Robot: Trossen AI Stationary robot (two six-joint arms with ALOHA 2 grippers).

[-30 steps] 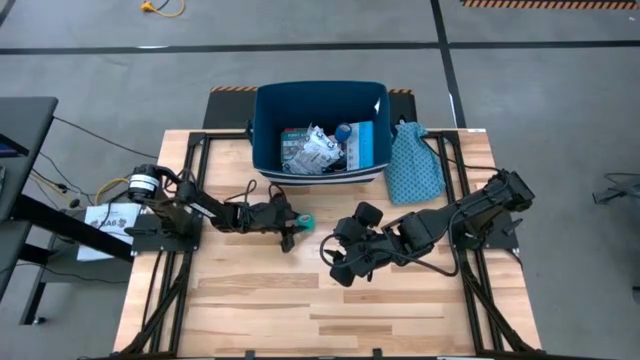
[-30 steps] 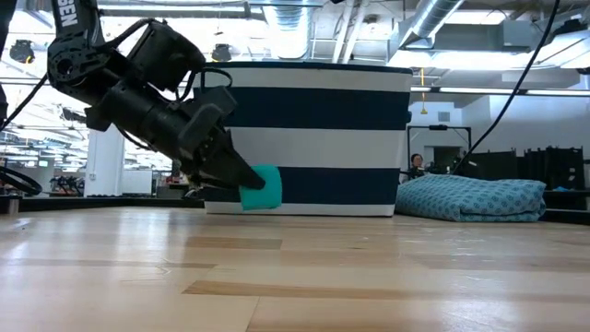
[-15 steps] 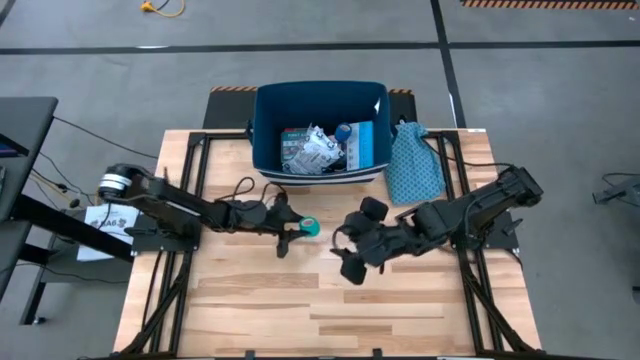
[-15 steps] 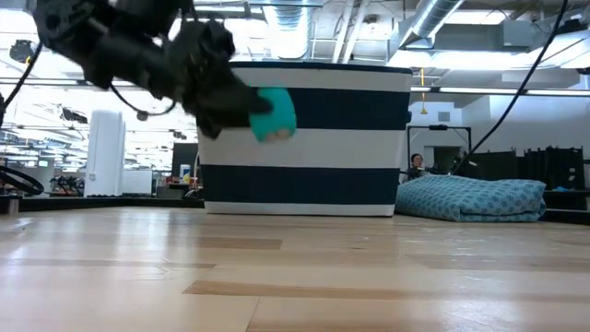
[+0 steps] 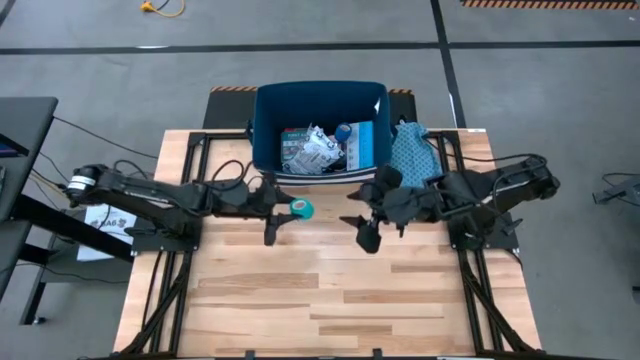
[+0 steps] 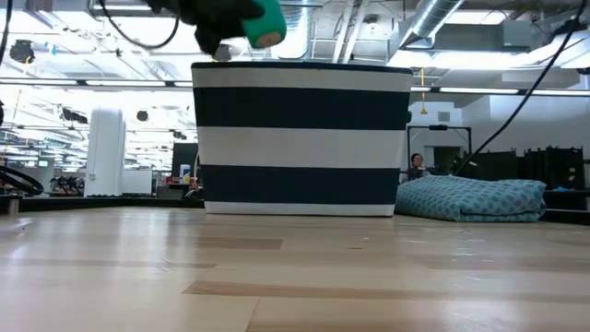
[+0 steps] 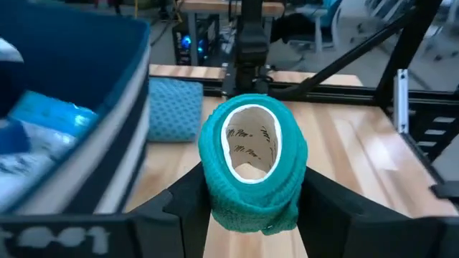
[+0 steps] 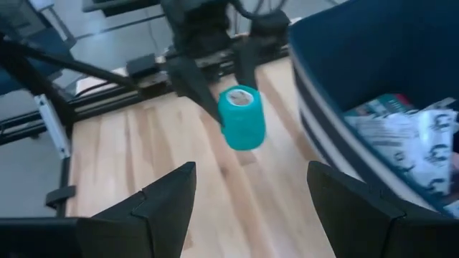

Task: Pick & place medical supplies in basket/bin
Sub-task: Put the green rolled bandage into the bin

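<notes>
1. I am looking straight down on a light wooden table [image 5: 320,300]. A large navy bin [image 5: 268,130] with white stripes sits at the far edge, in the middle.
2. My left gripper [image 5: 286,209] reaches in from the left side and is clamped on a teal tape roll [image 5: 301,209]. It holds the roll just in front of the bin's near wall, towards the bin's left half.
3. In the left wrist view the teal tape roll [image 7: 254,161] sits between the two dark fingers [image 7: 183,204], its open white core facing the camera. The bin's striped wall [image 7: 107,143] is close beside it.
4. From table height the roll [image 6: 264,20] is up in the air, at about the level of the bin's rim [image 6: 304,66] and clear of the tabletop.
5. My right gripper [image 5: 366,232] hangs over the table in front of the bin's right half, near the left gripper but apart from it. Its fingers [image 8: 161,201] are spread wide with nothing between them.
6. Inside the bin I see white printed packets [image 5: 305,148], a blue roll [image 5: 343,131] and a light blue pack [image 5: 362,145].
7. A teal dotted cloth [image 5: 410,165] lies on the table just beside the bin's right wall.
</notes>
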